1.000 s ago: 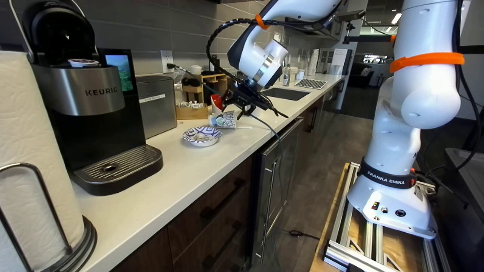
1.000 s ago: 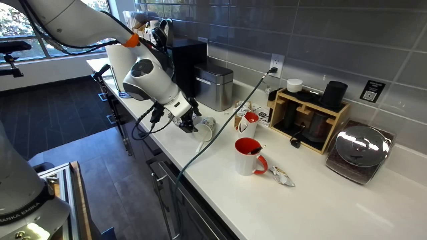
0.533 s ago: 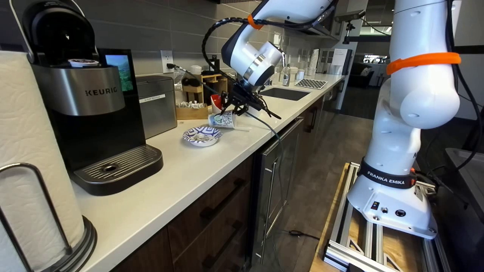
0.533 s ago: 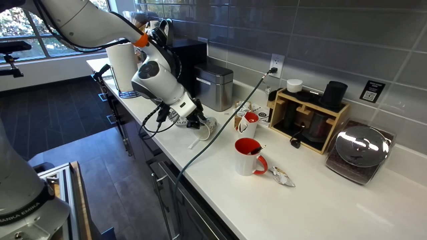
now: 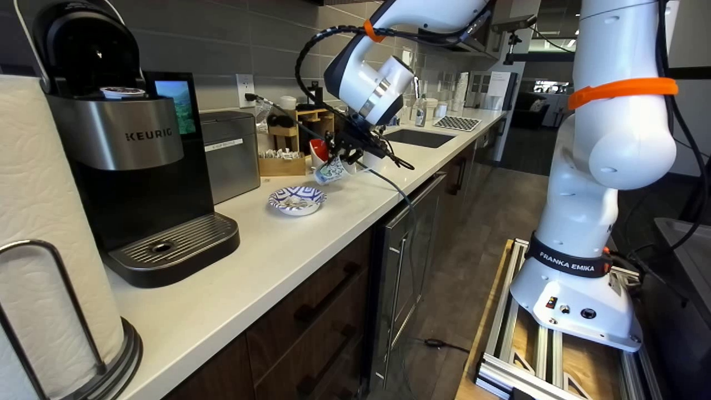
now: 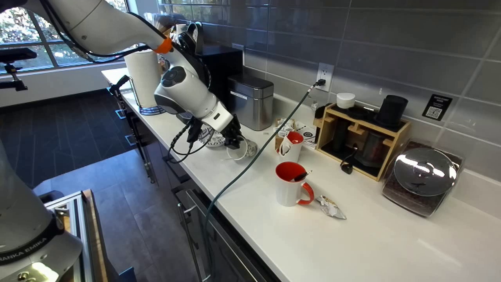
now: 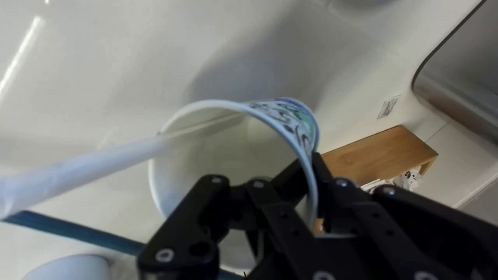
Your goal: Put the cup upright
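Note:
The cup point(image 5: 331, 171), whitish with a blue-green pattern outside, is tilted, its base lower than its mouth in an exterior view. Its mouth point(image 6: 237, 149) faces out toward the sink side. My gripper point(image 7: 310, 173) is shut on the cup's wall at the rim: one finger point(image 7: 293, 179) is inside, the other finger point(image 7: 321, 171) outside. A white stick point(image 7: 81, 169) pokes out of the mouth. The cup's shadow falls on the counter beside it; whether its base touches the counter I cannot tell.
A blue-and-white bowl point(image 5: 298, 201) sits close by, with the coffee maker point(image 5: 119, 133) beyond. A teal cable point(image 6: 250, 163) crosses just beside the cup. Two red-lined mugs, the nearer mug point(image 6: 286, 190) and the farther mug point(image 6: 290, 150), and a wooden packet box point(image 5: 282, 166) stand near.
The gripper came to the cup and its fingers closed on the rim. The cup, lying on its side before, has since tipped with its mouth end raised, and the stick has shifted.

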Motion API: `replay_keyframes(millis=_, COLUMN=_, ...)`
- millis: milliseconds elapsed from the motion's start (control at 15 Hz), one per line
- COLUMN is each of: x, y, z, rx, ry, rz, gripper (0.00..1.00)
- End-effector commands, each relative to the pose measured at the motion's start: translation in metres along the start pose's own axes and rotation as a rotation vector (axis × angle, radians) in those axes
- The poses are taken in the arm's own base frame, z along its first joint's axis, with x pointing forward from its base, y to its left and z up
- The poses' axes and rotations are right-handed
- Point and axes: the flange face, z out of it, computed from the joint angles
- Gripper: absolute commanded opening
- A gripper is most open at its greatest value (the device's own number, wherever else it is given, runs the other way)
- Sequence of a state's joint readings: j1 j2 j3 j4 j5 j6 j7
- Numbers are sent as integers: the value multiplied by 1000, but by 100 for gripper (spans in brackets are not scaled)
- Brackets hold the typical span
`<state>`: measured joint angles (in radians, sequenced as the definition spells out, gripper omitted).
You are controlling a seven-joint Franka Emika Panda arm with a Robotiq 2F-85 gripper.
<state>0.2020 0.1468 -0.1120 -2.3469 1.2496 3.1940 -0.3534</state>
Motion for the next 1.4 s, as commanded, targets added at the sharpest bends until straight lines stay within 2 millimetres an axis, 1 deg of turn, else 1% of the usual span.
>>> replay_keyframes(millis=0, x=-16, y=6, z=-23, rx=-41, ry=61, rz=-189, gripper=2)
replay_keyframes(millis=200, x=-27, y=8, z=-37, rx=-37, ry=58, rz=-379, gripper=1)
replay_keyframes(millis=333, x=-37, y=12, z=-37, rx=-35, ry=18, rz=-478, gripper=1)
replay_keyframes(millis=467, x=-43, y=18, z=-33, rx=-55, ry=22, rz=-581, gripper=1)
replay_keyframes(millis=600, x=-40, y=19, z=-35, rx=-61, ry=29, rz=-692, gripper=1)
replay_keyframes(millis=667, x=-52, y=20, z=-39, rx=-63, ry=33, rz=-745, gripper=1)
replay_keyframes(millis=867, x=-53, y=15, z=-49, rx=-54, ry=53, rz=-906, gripper=1)
replay_keyframes(millis=933, x=-54, y=11, z=-53, rx=-42, ry=53, rz=-963, gripper=1)
replay_keyframes(millis=1000, x=-54, y=2, z=-60, rx=-19, ry=65, rz=-1018, gripper=1)
replay_keyframes(millis=1067, x=-51, y=-6, z=-66, rx=4, ry=67, rz=-1031, gripper=1)
replay_keyframes(millis=1133, x=-50, y=1, z=-49, rx=-33, ry=59, rz=-968, gripper=6)
replay_keyframes(millis=1267, x=-48, y=-8, z=-59, rx=-11, ry=82, rz=-1006, gripper=6)
replay_keyframes(millis=1333, x=-47, y=-10, z=-62, rx=-7, ry=87, rz=-1011, gripper=6)
